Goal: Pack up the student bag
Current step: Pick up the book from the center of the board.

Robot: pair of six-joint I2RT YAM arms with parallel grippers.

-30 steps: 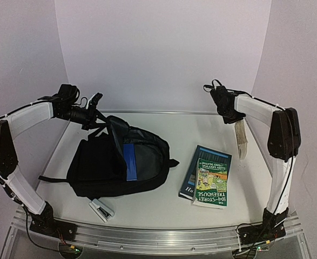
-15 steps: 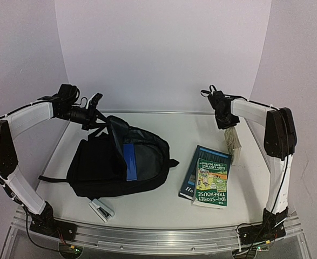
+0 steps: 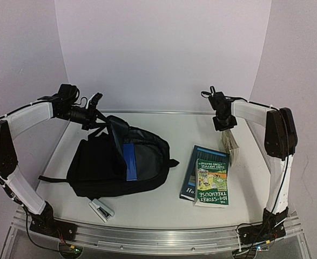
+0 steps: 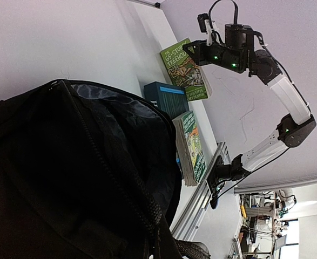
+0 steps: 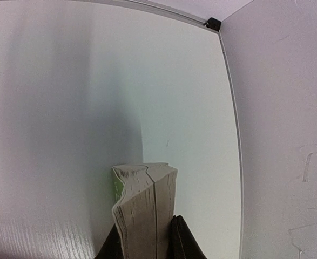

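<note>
The student bag [image 3: 115, 162] is a large black backpack lying at the left of the table, its top open. My left gripper [image 3: 97, 118] is shut on the bag's raised upper edge and holds it up. In the left wrist view black fabric [image 4: 66, 172] fills the left part of the frame and hides the fingers. At the back right, my right gripper [image 3: 223, 124] is shut on a thick paperback [image 3: 231, 144] with a green cover. The paperback hangs page-edge out [image 5: 144, 210], its lower end close to the table, with a dark finger on each side.
A green Treehouse book [image 3: 212, 183] lies on a dark blue book [image 3: 192, 171] at the right front. A small white and blue stapler-like item [image 3: 101, 209] lies before the bag. A blue panel [image 3: 130, 162] shows in the bag's opening. The right wall is close to the right arm.
My right gripper has moved a little left and lower with the paperback. The left arm and the bag have not moved.
</note>
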